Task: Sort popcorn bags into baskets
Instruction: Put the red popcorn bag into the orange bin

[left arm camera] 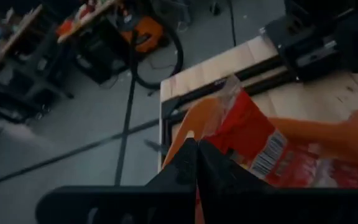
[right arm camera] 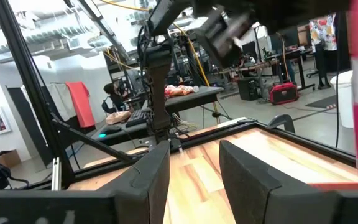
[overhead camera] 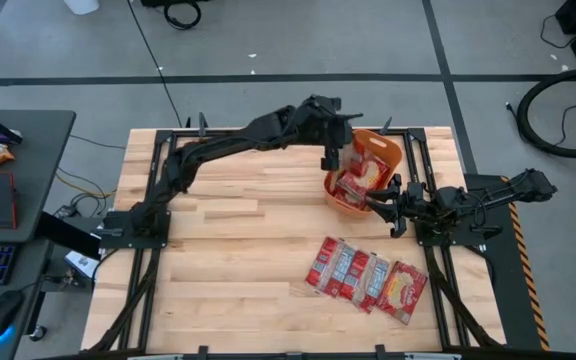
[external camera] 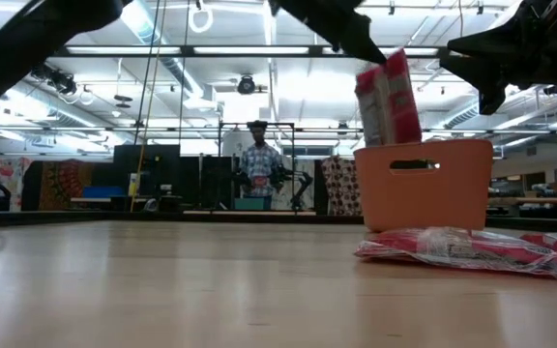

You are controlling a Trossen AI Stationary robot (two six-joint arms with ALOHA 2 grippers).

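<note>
Loose flat red popcorn packets (overhead camera: 368, 277) wait at five o'clock on your bench (overhead camera: 228, 250); the left pincer (overhead camera: 332, 158) pinches one packet (external camera: 389, 100) above the orange plastic tub (overhead camera: 380, 152), ready to drop; the right pincer (overhead camera: 396, 207) is spread, empty.

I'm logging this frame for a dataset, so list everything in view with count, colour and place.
Basket: one, orange, far right part of the table.
Held popcorn bag: one, red, gripped over the basket.
Loose popcorn bags: three, red, overlapping row on the near right of the table.
Table: one, light wood.
Person: one, standing in the room beyond.
Left end effector: dark, shut on the held bag.
Right end effector: dark, open, beside the basket.
</note>
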